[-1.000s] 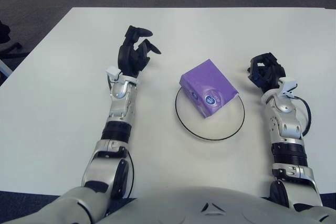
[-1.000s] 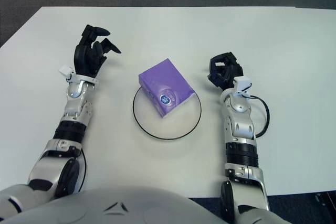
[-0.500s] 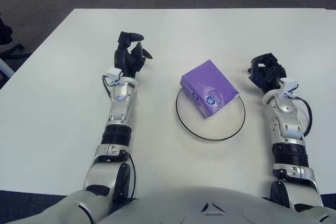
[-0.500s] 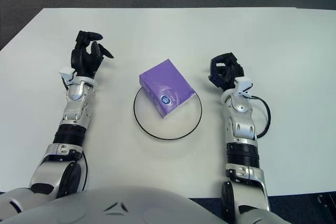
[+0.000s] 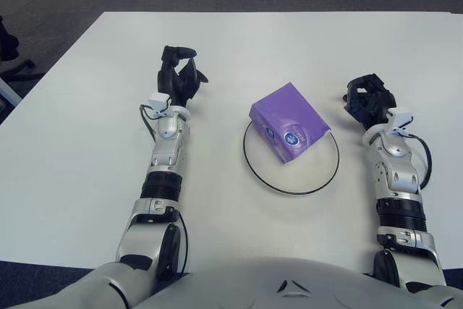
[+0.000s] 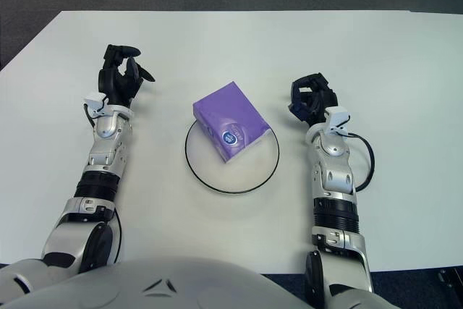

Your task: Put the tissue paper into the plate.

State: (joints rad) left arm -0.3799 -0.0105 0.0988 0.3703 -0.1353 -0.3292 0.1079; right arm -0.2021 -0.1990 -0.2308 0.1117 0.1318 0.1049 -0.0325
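On the plate (image 5: 318, 179), one purple tissue pack (image 5: 289, 121) is seated, its far end overhanging the rim on the side away from the robot. One pack is counted: a rectangular block with a smooth, slightly glossy wrapper and a small round printed emblem on the end facing the robot. One plate is counted: a flat white disc edged by a thin dark ring, set on the white matte table (image 5: 87, 142) between the two arms.

To the left of the plate and well apart from it, the left hand (image 5: 178, 79) is shown with its three dark fingers curled loosely inward; nothing is held. To the right of the plate, near its rim but not touching it, the right hand (image 5: 367, 99) is shown with its fingers drawn in close together; nothing is held. Two forearms of silver metal with black jointed bands are seen, each ending in a black hand.
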